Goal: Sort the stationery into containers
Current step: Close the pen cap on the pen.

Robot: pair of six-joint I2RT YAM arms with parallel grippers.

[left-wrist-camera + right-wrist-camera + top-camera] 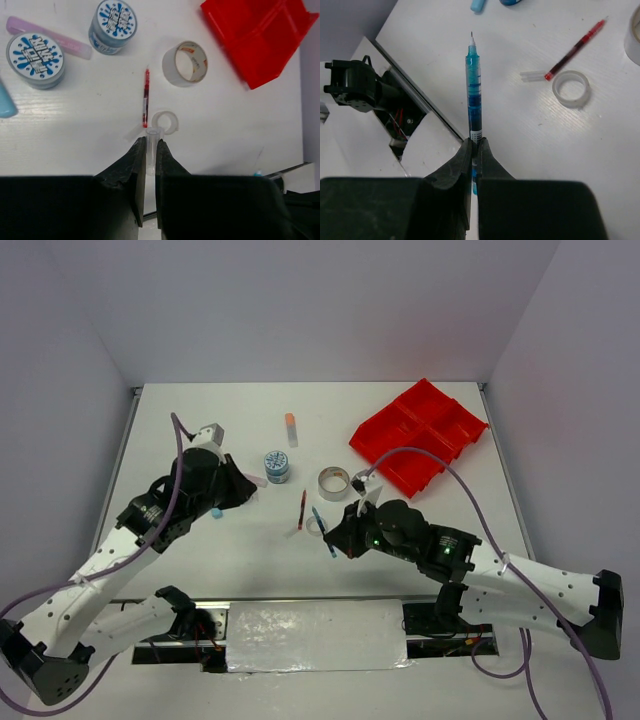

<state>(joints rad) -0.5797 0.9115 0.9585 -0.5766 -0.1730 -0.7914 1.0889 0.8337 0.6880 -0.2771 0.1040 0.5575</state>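
1. While the left gripper (149, 146) clamps a clear cap (153, 134), we note its jaws nearly together.
2. Right gripper (475, 145) pinches a blue pen (474, 85), jaws almost touching.
3. Red tray (420, 435) far right; tubs (35, 60), tape (185, 63), red pen (146, 97) lie outside it.

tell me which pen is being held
The blue pen, gripped by the right gripper; the red pen lies free on the table.
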